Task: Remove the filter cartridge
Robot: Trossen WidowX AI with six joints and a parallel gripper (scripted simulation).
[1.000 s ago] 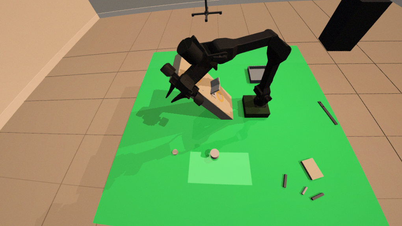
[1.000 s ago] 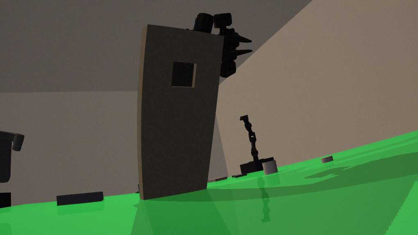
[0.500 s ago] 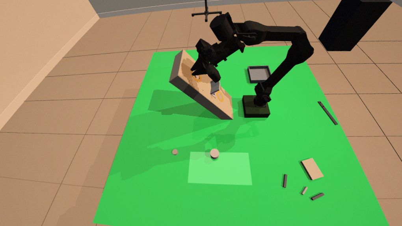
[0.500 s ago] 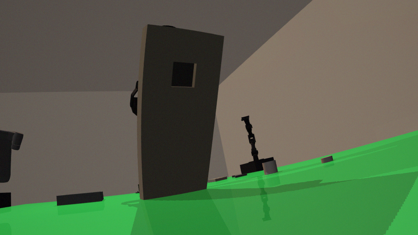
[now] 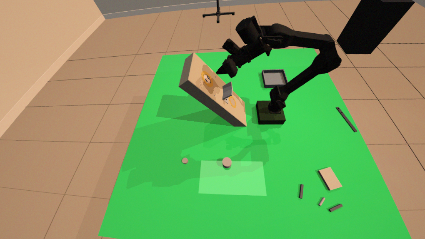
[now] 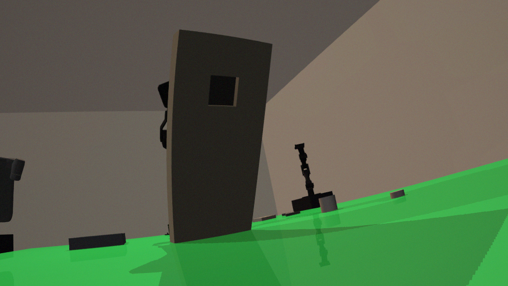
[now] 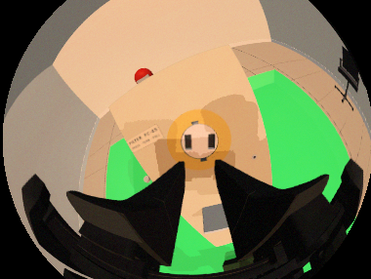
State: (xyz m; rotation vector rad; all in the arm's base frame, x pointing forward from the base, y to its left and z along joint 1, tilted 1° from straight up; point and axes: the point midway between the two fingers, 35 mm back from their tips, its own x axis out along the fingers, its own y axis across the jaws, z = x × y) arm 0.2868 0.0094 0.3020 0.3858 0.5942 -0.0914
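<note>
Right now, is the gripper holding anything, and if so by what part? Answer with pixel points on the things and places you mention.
Nothing is held; the gripper [image 5: 217, 72] [image 7: 200, 166] is partly open, short of the cartridge [image 5: 207, 78] [image 7: 199, 141].

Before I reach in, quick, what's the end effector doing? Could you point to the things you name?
End effector [image 5: 216, 73] [image 7: 200, 166]: fingers partly open, nothing between them, pointed at the filter cartridge [image 5: 206, 78] [image 7: 199, 141], which sits in the panel [image 5: 215, 96] [image 6: 216, 160] [image 7: 215, 78].

On a bright green counter [image 5: 166, 220], a tan service panel [image 5: 212, 107] leans diagonally, its face bearing an orange ring [image 5: 211, 84] around the round cartridge [image 5: 206, 78]. Right of the panel, a black arm rises from a dark base [image 5: 271, 120] and arches back, its gripper [image 5: 217, 72] near the panel's face. A shallow gray tray [image 5: 274, 78] also lies right of the panel; two pale discs [image 5: 226, 162] [image 5: 184, 160] lie below it.
</note>
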